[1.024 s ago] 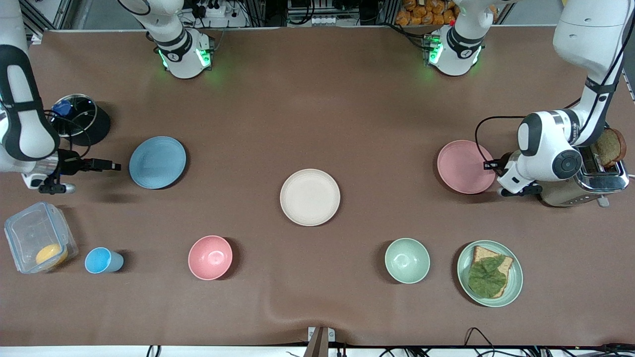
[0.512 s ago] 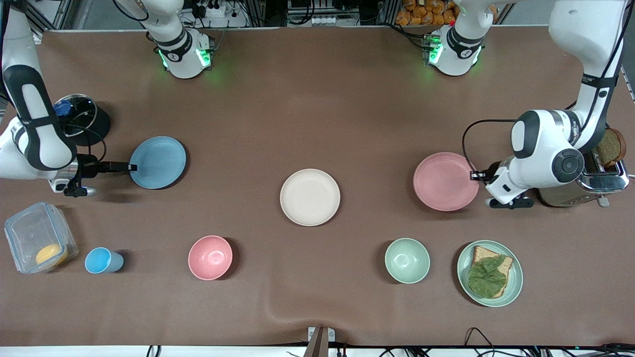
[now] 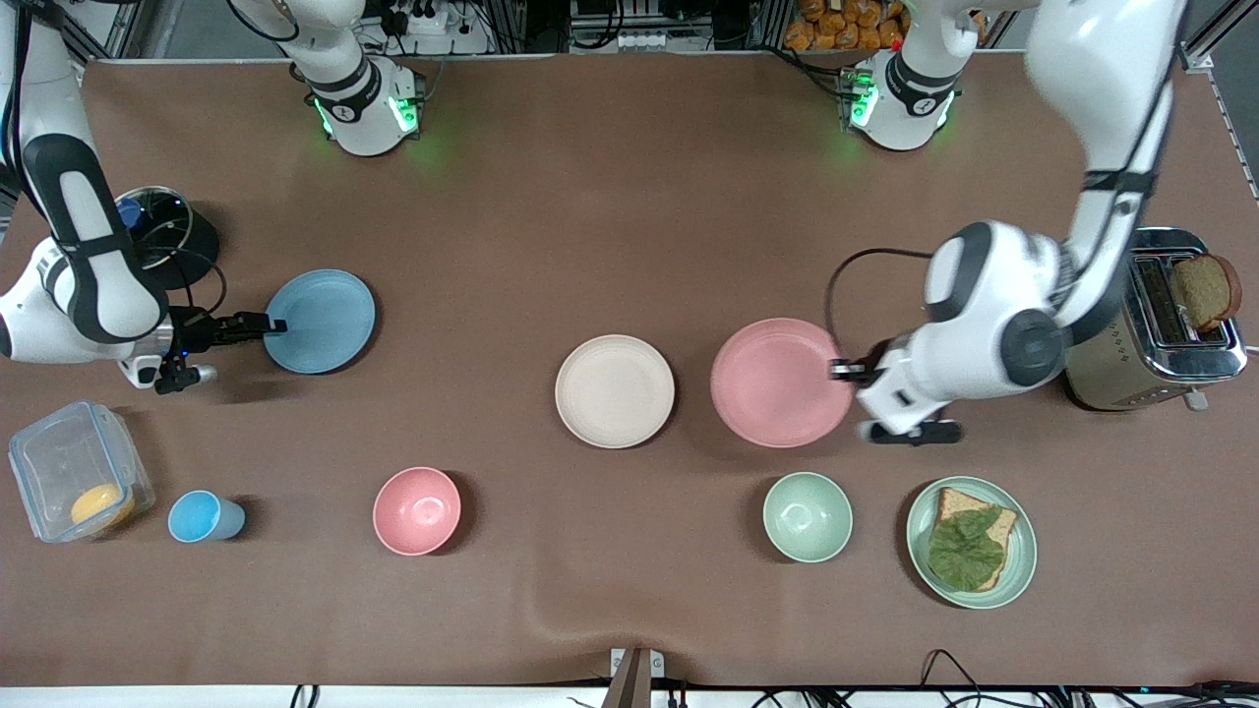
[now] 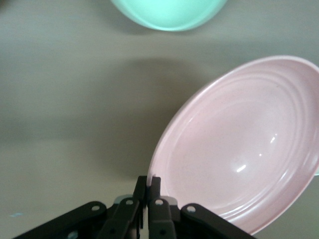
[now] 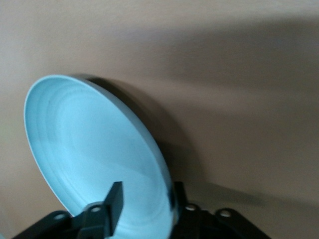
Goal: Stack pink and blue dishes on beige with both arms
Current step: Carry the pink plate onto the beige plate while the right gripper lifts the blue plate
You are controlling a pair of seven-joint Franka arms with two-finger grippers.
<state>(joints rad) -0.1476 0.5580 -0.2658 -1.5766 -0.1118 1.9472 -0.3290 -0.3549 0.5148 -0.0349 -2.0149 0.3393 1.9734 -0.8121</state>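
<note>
2 claws are at work. Left claw [image 3: 842, 370] is clamped on the rim of the pink plate [image 3: 780, 382], on the edge toward the left arm's end of the worktop [image 3: 629, 197]; the left wrist view shows its fingers [image 4: 148, 191] pinched tight on the rim with the plate tilted and its shadow on the cloth below. That plate is just beside the beige plate [image 3: 615, 390], apart from it, and the beige plate lies flat at mid-worktop with nothing on it. Right claw [image 3: 275, 325] straddles the rim of the blue plate [image 3: 322, 321] toward the right arm's end; the right wrist view shows 1 finger [image 5: 115, 199] over the plate's face and the other under the rim, narrowed about it.
</note>
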